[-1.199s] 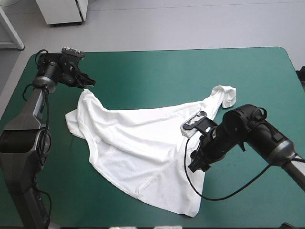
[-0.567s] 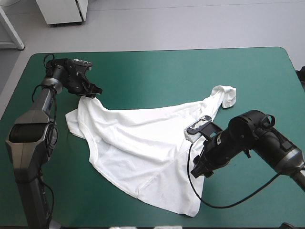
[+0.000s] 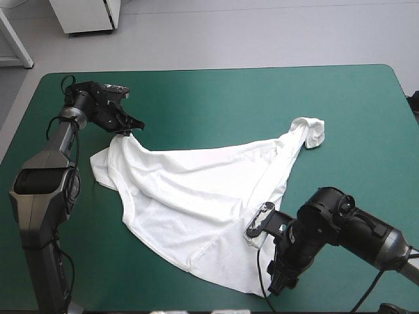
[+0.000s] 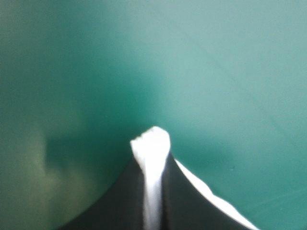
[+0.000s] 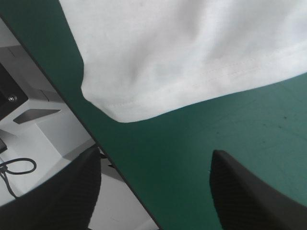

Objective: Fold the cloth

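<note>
Across the middle of the teal-green cover [image 3: 216,98]: white T-shirt [image 3: 196,196], spread loose and wrinkled. At its far-left corner: left gripper [image 3: 128,129], clenched on a pinch of that fabric. Just off its near hem corner: right gripper [image 3: 279,284], fingers [image 5: 72,191] apart, gripping nothing.

T-shirt [image 5: 182,57]: right wrist view shows one hem corner only, rest cut off; left wrist view blurred, white strip between left gripper [image 4: 152,155] fingers; right gripper [image 3: 281,282] fingers indistinct in high view.
</note>
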Motion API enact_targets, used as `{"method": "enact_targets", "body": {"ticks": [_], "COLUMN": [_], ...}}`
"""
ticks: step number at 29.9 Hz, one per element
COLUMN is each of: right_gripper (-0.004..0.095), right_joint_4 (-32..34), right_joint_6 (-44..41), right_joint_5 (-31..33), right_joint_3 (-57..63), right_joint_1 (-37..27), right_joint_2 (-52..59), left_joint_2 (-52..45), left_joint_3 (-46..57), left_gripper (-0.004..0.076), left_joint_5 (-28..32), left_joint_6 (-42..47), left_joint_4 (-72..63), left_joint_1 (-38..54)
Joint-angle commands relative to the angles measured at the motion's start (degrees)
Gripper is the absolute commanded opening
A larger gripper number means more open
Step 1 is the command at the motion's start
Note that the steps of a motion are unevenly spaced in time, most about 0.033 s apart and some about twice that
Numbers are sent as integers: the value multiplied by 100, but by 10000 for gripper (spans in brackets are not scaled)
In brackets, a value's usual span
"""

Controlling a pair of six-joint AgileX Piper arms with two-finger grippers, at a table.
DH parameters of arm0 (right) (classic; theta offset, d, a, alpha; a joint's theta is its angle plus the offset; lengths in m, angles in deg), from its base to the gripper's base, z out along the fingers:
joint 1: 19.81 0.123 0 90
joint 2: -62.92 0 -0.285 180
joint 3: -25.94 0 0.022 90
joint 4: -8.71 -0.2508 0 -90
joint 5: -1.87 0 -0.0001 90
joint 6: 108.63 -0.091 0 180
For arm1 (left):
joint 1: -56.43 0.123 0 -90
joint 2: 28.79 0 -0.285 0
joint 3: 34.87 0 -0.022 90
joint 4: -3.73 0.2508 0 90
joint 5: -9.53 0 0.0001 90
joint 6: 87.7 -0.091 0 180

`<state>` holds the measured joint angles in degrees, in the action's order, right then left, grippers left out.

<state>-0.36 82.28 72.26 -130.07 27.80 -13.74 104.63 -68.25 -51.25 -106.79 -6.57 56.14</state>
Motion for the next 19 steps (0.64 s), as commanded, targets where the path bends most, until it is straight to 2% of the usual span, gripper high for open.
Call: {"method": "enact_targets", "body": {"ticks": [1, 7, 11, 19], "right_gripper": [622, 622, 622, 622], "right_joint_4": [64, 141, 493, 751], "right_joint_6": [45, 244, 260, 270], "right_joint_5": [120, 96, -7, -819], "right_joint_3": [-22, -4, -4, -4], "right_joint_1": [243, 955, 1550, 1690], "right_joint_2": [130, 89, -167, -614], "left_joint_2": [-526, -611, -710, -829], "left_joint_3": [-187, -187, -187, -187], "left_gripper": [-9, -9, -9, -9], "left_joint_5": [85, 74, 38, 23], "left_joint_6": [4, 4, -97, -136], "left_joint_4": [-184, -244, -276, -382], "left_joint_1": [-2, -2, -14, -14]}}
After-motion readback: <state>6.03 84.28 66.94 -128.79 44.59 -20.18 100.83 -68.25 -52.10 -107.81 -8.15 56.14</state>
